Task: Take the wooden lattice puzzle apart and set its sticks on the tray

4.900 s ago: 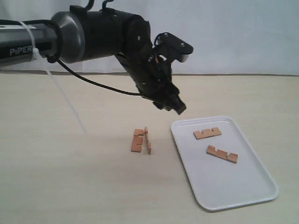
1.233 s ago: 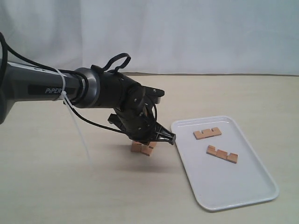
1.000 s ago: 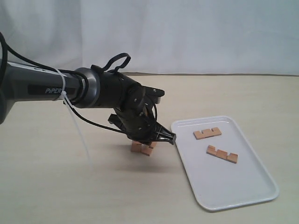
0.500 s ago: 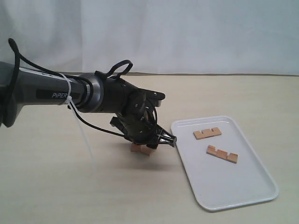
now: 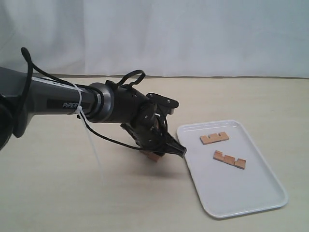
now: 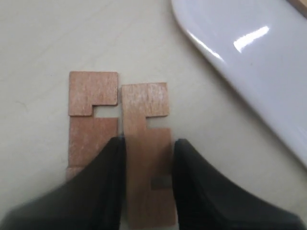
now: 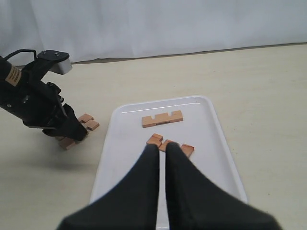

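No assembled lattice puzzle shows, only separate sticks. Two sticks [image 5: 214, 137] [image 5: 230, 159] lie on the white tray [image 5: 231, 188]. Two more lie flat side by side on the table just left of the tray, the left one [image 6: 92, 120] and the right one [image 6: 146, 120]. My left gripper [image 6: 148, 143] is down over them and open. Its fingers closely flank the long edges of the right stick, which still lies on the table. In the exterior view the left gripper [image 5: 179, 150] hides most of this pair. My right gripper [image 7: 162, 146] hangs shut and empty above the tray [image 7: 108, 158].
The tray's rounded rim [image 6: 249, 57] lies a short way from the two table sticks. A black cable and a white zip tie [image 5: 91, 140] hang from the left arm. A pale curtain closes the back of the beige tabletop.
The left arm came down from beside the tray onto the two table sticks. The stick that stood on edge now lies flat. In the last half second the gripper sank lower and slightly right.
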Robot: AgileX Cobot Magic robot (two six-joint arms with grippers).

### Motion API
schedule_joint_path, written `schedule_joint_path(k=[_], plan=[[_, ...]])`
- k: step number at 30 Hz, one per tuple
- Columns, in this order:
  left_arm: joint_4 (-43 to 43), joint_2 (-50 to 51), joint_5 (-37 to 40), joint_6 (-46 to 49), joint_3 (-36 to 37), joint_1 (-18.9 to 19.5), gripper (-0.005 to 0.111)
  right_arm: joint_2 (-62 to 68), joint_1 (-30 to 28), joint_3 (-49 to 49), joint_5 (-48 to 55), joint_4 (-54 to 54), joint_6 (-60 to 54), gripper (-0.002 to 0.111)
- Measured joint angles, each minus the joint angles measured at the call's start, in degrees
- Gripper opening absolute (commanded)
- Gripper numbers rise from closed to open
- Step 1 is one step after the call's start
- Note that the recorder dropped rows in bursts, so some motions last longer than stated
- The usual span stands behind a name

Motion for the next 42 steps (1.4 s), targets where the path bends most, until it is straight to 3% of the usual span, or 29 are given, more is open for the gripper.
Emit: schedule_joint_path(k=[1,20,32,35,42], plan=[[0.0,0.0,0.3,0.7,-0.1,0.0,0.0,0.0,0.0,0.0,0.0,0.0,0.0,0.005],[1.1,-5.6,6.7,5.2,-0.5,-0.4,0.0,0.0,0.0,0.0,0.0,0.0,0.0,0.005],[-2.8,-6.7,8.6,6.6,-0.5,-0.7,0.0,0.0,0.0,0.0,0.0,0.0,0.0,0.005],[-2.8,-6.7,8.7,6.9,-0.5,-1.7,0.008,0.0,0.0,0.0,0.0,0.0,0.0,0.005],[-2.8,-5.5,8.9,7.3,-0.5,-3.0,0.046,0.0,0.0,0.0,0.0,0.0,0.0,0.005]])
